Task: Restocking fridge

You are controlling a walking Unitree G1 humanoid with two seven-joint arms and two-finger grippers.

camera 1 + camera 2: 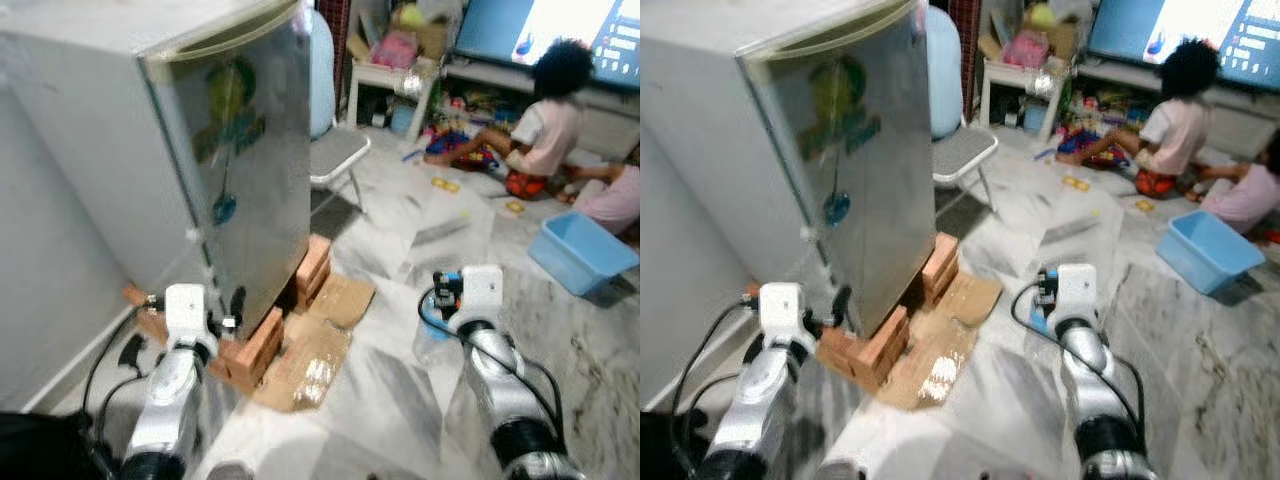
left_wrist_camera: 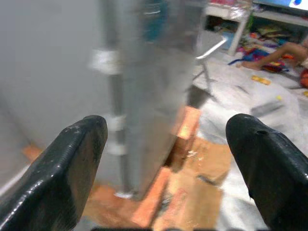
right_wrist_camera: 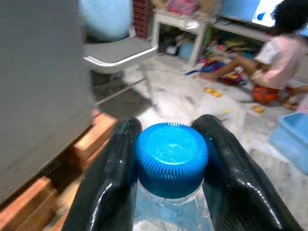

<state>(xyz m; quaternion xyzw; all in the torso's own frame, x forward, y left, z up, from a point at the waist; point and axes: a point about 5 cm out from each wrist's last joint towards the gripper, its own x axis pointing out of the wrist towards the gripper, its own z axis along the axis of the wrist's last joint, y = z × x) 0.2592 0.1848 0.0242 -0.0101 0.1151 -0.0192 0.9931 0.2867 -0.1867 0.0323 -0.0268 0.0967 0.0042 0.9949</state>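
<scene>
The right gripper (image 3: 171, 159) pinches a clear bottle (image 3: 173, 211) just under its blue cap (image 3: 171, 153), one black finger pressed against each side, and holds it low over the marble floor (image 1: 400, 260) to the right of the fridge. The left gripper (image 2: 168, 159) has its fingers (image 2: 72, 168) spread wide with nothing between them, facing the closed silver fridge (image 1: 230, 160), which stands on bricks (image 1: 255, 350) and flattened cardboard (image 1: 315, 350). Beyond, two people (image 1: 545, 125) sit on the floor near a blue tub (image 1: 580, 250).
</scene>
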